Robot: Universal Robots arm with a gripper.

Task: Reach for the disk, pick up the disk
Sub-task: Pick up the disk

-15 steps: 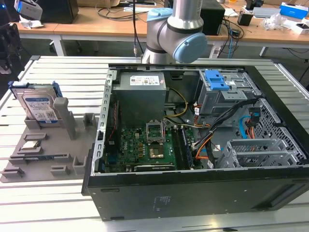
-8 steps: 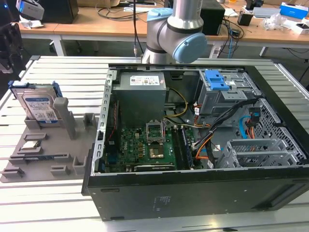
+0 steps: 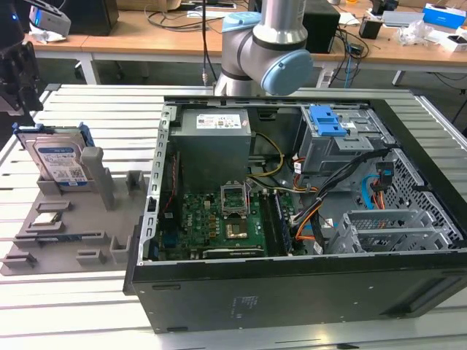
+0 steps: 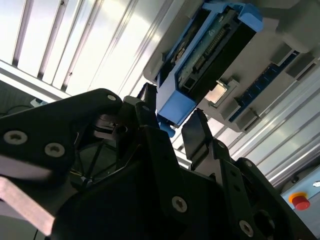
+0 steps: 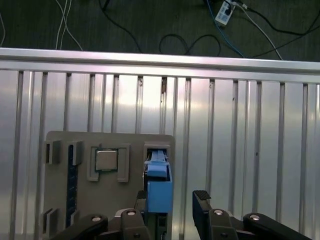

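Workshop desk, robot cell: the Universal Robots arm (image 3: 266,44) has its black gripper (image 3: 20,95) poised above the disk (image 3: 58,157), close over its upper edge and, as far as the exterior view shows, not touching it. The disk stands on edge in a slot of a grey fixture tray (image 3: 73,233) that lies on the slatted aluminium desk (image 3: 95,102), near the desk's edge at the exterior view's left. It is well apart from the open computer case (image 3: 292,292) that takes up the middle of the desk.

In both wrist views the gripper is spread wide and holds nothing. In the first wrist view its two fingers (image 5: 202,200) flank the disk's blue bracket (image 5: 159,187), one close beside the bracket and the other with a clear gap. That spacing seems chosen so the fingers can pass down on either flat face of the disk.

The upright slot appears to serve the same purpose. It keeps the disk's narrow top edge free and its broad labelled face clear of the tray, so the disk can be gripped from above. Another pocket of the tray holds a square processor chip (image 5: 106,160), lying flat just beside the disk's slot.

Inside the case, the grey power supply (image 3: 215,142) sits at the case's far end, next to the arm's base. Judged from these views, the reach is nearly complete and the pickup has not begun.
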